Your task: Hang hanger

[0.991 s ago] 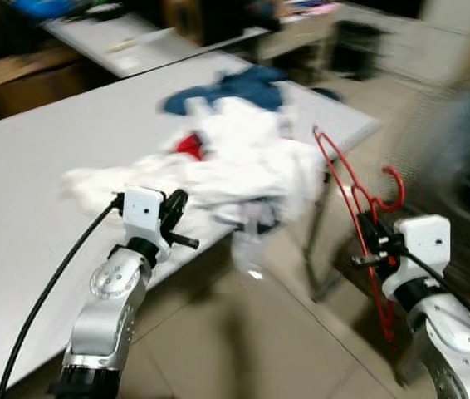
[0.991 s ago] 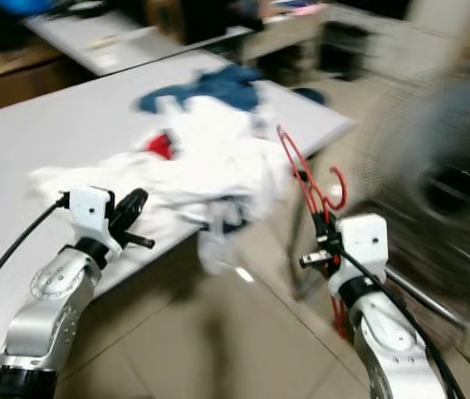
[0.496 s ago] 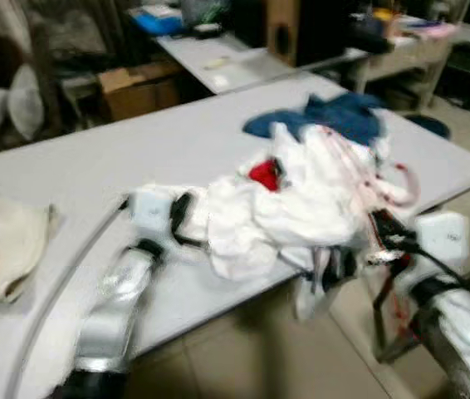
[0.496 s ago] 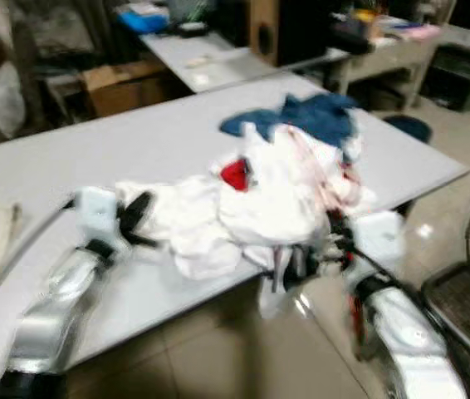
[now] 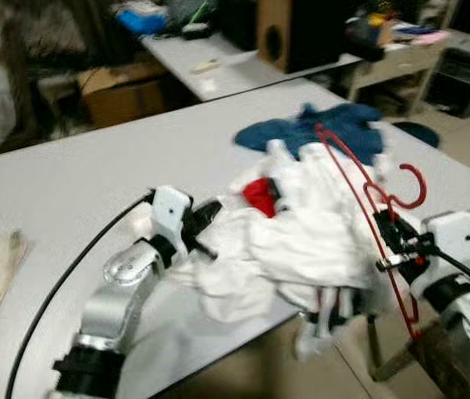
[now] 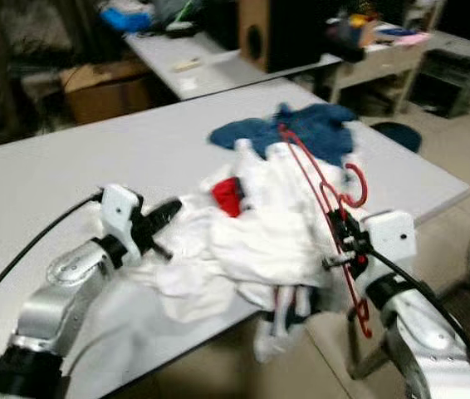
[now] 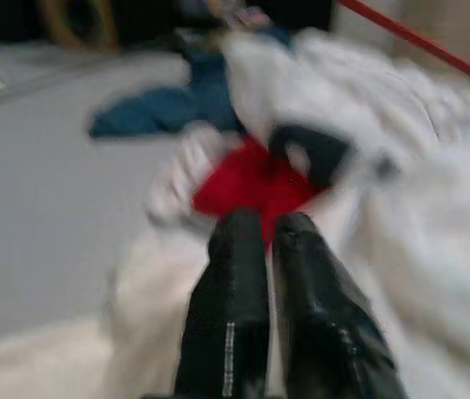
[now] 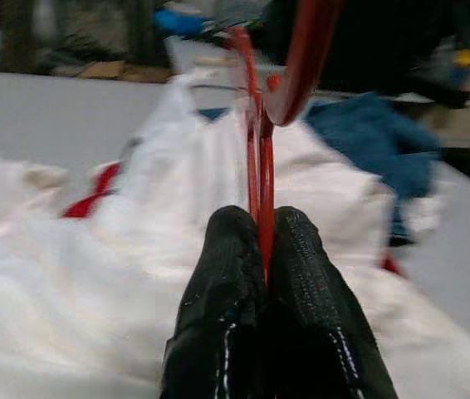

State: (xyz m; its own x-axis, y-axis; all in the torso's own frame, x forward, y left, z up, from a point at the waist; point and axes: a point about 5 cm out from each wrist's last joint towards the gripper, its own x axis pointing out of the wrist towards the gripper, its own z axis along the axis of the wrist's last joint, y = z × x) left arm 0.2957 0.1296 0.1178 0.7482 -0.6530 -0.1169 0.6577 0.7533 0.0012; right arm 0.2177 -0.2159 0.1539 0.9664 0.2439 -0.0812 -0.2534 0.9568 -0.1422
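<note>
Right pincer (image 5: 391,246) clamps the red hanger (image 5: 359,179) at its neck — long axis slanting up and away over the clothes pile (image 5: 301,224) at the counter's (image 5: 69,183) near edge. Left pincer (image 5: 204,229), fingers together, empty — beside the pile.

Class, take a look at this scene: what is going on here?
A humanoid robot stands at a grey table heaped with white laundry, a red cloth and a blue garment. Its right gripper is shut on a red hanger, held upright over the pile's edge, hook uppermost. Its left gripper, fingers together and empty, hovers at the near edge of the white laundry, pointing toward the red cloth. The hanger is not hung anywhere yet.
</note>
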